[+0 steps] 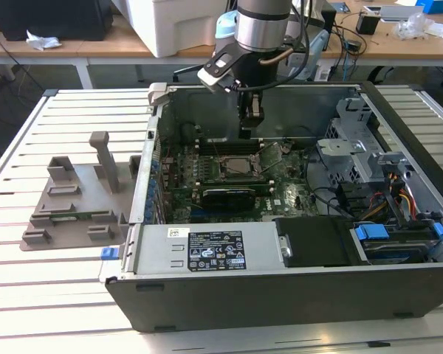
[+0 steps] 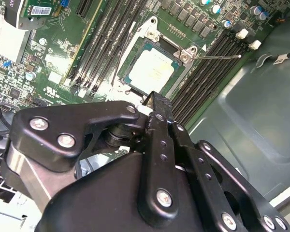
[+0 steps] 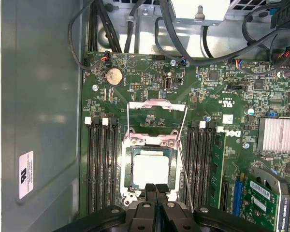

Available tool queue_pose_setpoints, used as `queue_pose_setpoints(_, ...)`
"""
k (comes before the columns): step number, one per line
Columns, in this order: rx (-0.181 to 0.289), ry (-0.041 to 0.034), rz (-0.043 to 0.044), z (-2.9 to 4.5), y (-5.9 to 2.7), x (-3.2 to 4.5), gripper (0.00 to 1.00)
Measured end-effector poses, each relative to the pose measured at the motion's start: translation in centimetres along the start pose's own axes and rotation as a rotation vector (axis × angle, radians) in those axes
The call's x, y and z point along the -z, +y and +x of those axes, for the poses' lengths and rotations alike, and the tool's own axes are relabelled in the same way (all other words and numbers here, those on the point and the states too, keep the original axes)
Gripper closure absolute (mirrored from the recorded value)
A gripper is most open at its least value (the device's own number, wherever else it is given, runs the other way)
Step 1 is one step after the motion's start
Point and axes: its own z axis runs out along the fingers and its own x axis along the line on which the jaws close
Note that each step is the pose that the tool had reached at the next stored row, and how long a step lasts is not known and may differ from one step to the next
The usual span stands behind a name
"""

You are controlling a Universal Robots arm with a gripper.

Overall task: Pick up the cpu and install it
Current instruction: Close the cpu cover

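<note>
cpu (image 3: 149, 171): lay flat in the socket (image 3: 127, 166) on the board (image 3: 150, 82), silvery top up, thin green rim showing; seen also in the second wrist view (image 2: 152, 70) and the exterior view (image 1: 236, 164).
Claw (image 3: 156, 186): fingers pressed together, gripping nothing; the tips hung by one edge of the cpu in both wrist views (image 2: 154, 96); whether they touched it could not be told. In the exterior view it (image 1: 252, 133) stood upright inside the case (image 1: 280, 295).
Plate (image 3: 157, 113): swung up off the socket, cpu uncovered.
Lever (image 2: 217, 57): thin wire, raised clear of the socket.
Slots (image 3: 101, 164): dark rows on both sides of the socket.
Sticker (image 3: 26, 175): white, on the grey case wall, dark print with a mark at one end.
Tag (image 3: 227, 118): small, white, on the board near the slots.
Label (image 1: 216, 249): large, black, on the silver box at the case's front, dense print and symbols.
Table (image 1: 29, 295): white slats, case on top.
</note>
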Motion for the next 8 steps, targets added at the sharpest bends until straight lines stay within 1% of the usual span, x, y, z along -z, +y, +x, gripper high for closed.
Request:
queue_pose_setpoints(2,0.000,0.0000,0.0000,0.00,0.00,0.01,0.89)
queue_pose_setpoints(5,0.000,-0.0006,0.0000,-0.01,0.54,0.04,0.89)
queue_pose_setpoints(8,0.000,-0.0016,0.0000,-0.03,1.50,0.09,0.89)
